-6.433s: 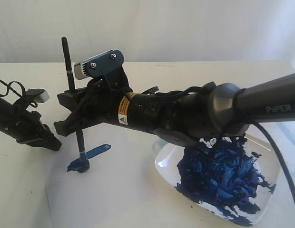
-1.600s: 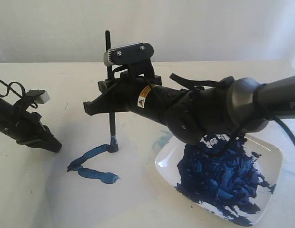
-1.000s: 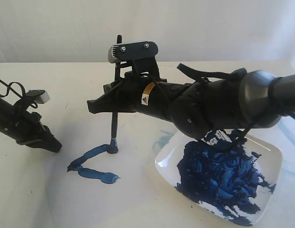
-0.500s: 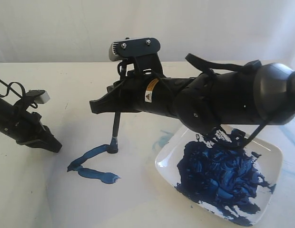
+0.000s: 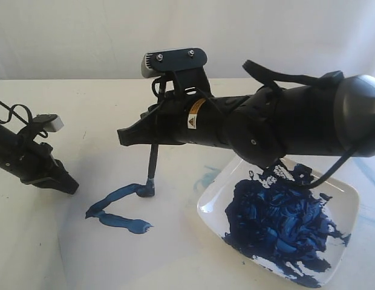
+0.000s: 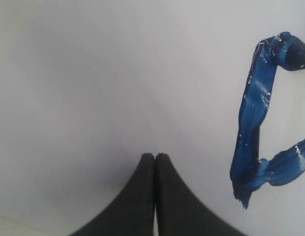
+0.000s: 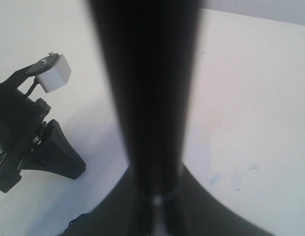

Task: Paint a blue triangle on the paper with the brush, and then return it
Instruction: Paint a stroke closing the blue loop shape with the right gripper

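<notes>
The thin black brush (image 5: 152, 166) leans with its tip on the paper (image 5: 175, 257), at the far end of a thick dark-blue stroke. My right gripper (image 5: 130, 135) is shut on the brush (image 7: 147, 98) partway up; its top is hidden behind the wrist. Of the blue triangle (image 5: 115, 208) two strokes show, meeting in a corner at the left, open on the right. In the left wrist view the same strokes (image 6: 256, 123) lie beside my left gripper (image 6: 155, 156). That left gripper (image 5: 65, 182) rests shut and empty at the paper's left edge.
A white dish (image 5: 348, 192) heaped with dark-blue paint (image 5: 278, 223) stands on the right, under my right arm. A faint light-blue smear (image 5: 205, 176) marks the paper near the dish. The cream tabletop (image 5: 84, 103) stretches behind.
The right arm has shifted right and rolled. The brush tip has crept slightly right at the stroke's end and the shaft leans about as much as just before. The left gripper has not moved.
</notes>
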